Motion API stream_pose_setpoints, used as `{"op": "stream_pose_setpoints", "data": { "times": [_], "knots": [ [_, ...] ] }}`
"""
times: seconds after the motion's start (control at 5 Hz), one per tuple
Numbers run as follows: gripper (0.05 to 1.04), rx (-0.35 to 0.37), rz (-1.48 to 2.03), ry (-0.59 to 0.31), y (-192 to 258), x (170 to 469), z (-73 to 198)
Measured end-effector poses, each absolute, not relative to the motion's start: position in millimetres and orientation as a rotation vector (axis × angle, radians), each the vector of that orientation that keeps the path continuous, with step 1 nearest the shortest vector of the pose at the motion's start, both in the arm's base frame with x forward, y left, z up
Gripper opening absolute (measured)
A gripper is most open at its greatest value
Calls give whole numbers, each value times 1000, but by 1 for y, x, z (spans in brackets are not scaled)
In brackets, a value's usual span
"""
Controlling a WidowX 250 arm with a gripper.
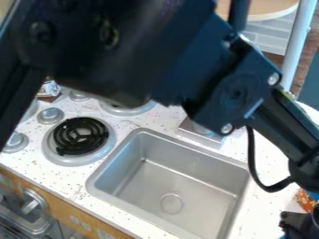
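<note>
The black gripper (295, 224) is at the lower right corner, partly cut off by the view's edge, to the right of the sink (168, 184). Just above it lies an orange-and-white item (304, 200), partly hidden by the arm; whether the two touch I cannot tell. No object can be made out in the gripper. The sink basin holds nothing but its round drain.
The arm spans the top and right, its cable hanging beside the sink's right rim. Left of the sink is a stove burner (81, 136) with grey knobs (50, 115) nearby. A small package (50, 89) stands at the upper left. A metal faucet base (200, 133) sits behind the sink.
</note>
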State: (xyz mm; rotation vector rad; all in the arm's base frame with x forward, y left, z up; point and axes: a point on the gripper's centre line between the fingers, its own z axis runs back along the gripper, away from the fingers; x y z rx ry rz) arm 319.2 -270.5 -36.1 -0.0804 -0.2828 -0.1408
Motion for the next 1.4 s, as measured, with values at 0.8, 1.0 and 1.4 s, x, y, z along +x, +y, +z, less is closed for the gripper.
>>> {"op": "stream_pose_setpoints", "data": {
  "times": [0.8, 1.0, 1.4],
  "knots": [
    [999, 17, -27, -308, -183, 274, -28],
    [999, 8, -38, -306, -185, 274, -26],
    [999, 4, -58, -291, -221, 310, -35]
  ]
}}
